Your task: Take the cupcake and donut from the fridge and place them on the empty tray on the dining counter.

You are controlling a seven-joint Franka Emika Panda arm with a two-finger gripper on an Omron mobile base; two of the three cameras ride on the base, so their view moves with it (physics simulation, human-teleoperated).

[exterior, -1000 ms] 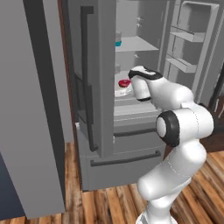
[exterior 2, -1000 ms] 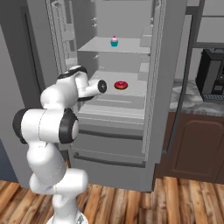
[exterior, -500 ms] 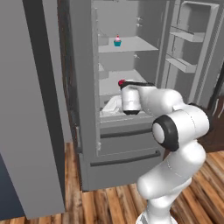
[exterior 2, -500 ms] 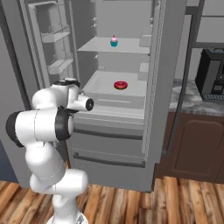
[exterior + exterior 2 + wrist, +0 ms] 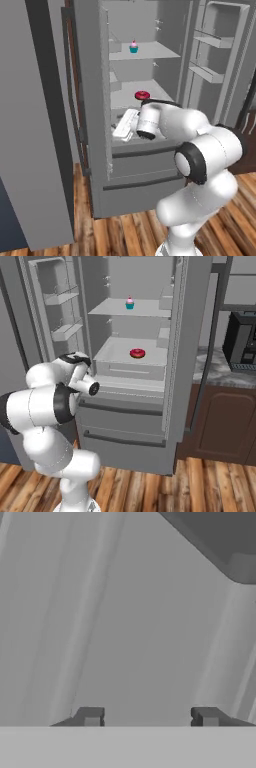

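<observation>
The fridge (image 5: 145, 170) stands with both doors open. On its upper shelf sits the cupcake (image 5: 133, 47) (image 5: 130, 303), with teal wrapper and pink frosting. One shelf lower lies the red-iced donut (image 5: 142, 95) (image 5: 137, 353). My gripper (image 5: 120, 132) hangs below and left of the donut, at the front edge of that shelf, pointing toward the left door. In the hand view the gripper (image 5: 149, 718) is open, its fingertips (image 5: 91, 717) apart with nothing between them, facing a plain grey surface. The tray and the dining counter are out of view.
The left door (image 5: 90, 100) stands edge-on close to my hand. The right door (image 5: 215, 65) carries shelf bins. A dark wood cabinet with a stone top (image 5: 220, 368) and a dark appliance (image 5: 242, 336) stand right of the fridge. A grey wall panel (image 5: 30, 125) stands at left.
My hand has pulled back from beside the donut and swung down and left to the shelf's front edge. The donut and the cupcake have stayed on their shelves.
</observation>
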